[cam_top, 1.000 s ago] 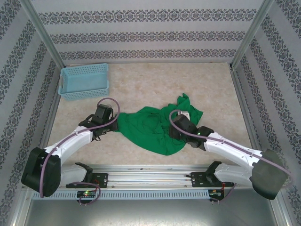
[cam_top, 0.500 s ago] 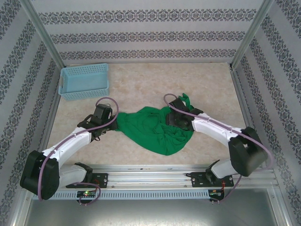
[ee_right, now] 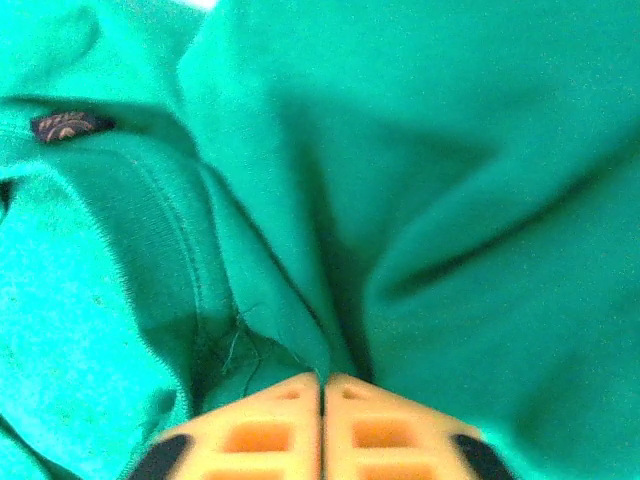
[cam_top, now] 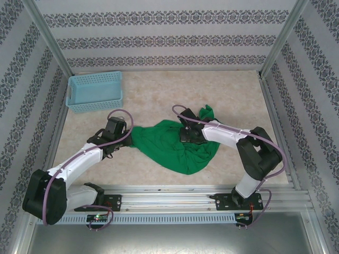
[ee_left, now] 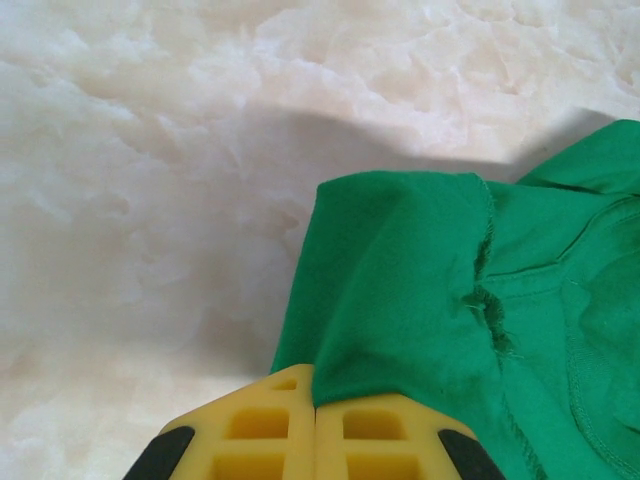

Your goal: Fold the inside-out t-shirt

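Left pincer (ee_left: 315, 405): the two yellow fingers are pressed together, with a folded edge of the inside-out t-shirt (ee_left: 420, 270) pinched between them; the cloth lies over the right-hand finger.
Left pincer, top view (cam_top: 128, 137): it sits at the narrow left tip of the cloth, a little left of the frame centre.
Right pincer (ee_right: 322, 385): the fingers are closed against each other, and a deep fold of green cloth (ee_right: 450, 200) runs down into the line where they meet.
Right pincer, top view (cam_top: 183, 136): it rests on the upper middle of the shirt, with the arm bent back from the right.
T-shirt place (cam_top: 169, 151): in the middle of the marbled table (cam_top: 175, 87), between the two arms, bunched and not flat.
T-shirt direction: the long axis runs left to right across the frame; the thin end points left, a small peak points to the upper right, and a round bulge hangs toward the lower edge.
Left wrist view adds: an outward seam with loose stitching (ee_left: 485, 300) and bare table at upper left.
Right wrist view adds: a small dark label (ee_right: 68, 124) at upper left, beside a stitched hem.
Top view adds: a light blue mesh basket (cam_top: 95, 92) at upper left, well apart from the shirt.
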Motion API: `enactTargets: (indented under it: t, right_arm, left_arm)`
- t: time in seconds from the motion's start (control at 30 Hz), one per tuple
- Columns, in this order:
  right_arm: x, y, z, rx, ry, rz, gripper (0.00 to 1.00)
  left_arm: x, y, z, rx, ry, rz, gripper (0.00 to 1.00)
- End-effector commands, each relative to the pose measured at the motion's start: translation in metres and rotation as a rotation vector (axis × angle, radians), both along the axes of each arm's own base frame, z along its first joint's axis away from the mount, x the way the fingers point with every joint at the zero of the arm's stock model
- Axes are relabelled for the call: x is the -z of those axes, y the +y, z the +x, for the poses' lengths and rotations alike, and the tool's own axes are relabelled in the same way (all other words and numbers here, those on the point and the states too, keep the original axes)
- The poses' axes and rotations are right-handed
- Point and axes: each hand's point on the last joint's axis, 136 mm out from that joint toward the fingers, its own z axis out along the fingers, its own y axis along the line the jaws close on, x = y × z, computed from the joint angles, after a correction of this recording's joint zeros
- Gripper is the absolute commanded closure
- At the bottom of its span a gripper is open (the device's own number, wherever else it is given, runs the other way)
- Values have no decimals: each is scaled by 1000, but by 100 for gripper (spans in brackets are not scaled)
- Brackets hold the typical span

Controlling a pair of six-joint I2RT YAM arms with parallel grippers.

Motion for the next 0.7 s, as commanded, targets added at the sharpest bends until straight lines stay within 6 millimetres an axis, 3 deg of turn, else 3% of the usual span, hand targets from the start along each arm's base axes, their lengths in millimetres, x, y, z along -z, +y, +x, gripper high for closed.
enactTargets:
  t: [0.0,0.1,0.23,0.33,0.4,0.5,0.67]
  right_arm:
    - [-55,-23,5,-6,-133,-89,100]
    - [-111,-43,1,-10,-267,-111,100]
    - [-187,-60,-15,-29,-445,-62,100]
    - [-218,-66,-28,-39,-490,-34,100]
    - [-224,-62,-34,-65,-489,-32,100]
    - [-208,-40,-31,-112,-440,-17,100]
    - [-145,22,-10,-185,-279,25,100]
  left_arm:
    - [-26,12,5,-37,-62,34,100]
    - [-52,18,9,-56,-137,44,100]
    - [-103,17,13,-76,-297,-32,100]
    - [-131,14,13,-70,-388,-87,100]
    - [-136,10,14,-52,-405,-98,100]
    - [-119,10,17,-54,-330,-63,100]
    - [-77,15,17,-78,-152,13,100]
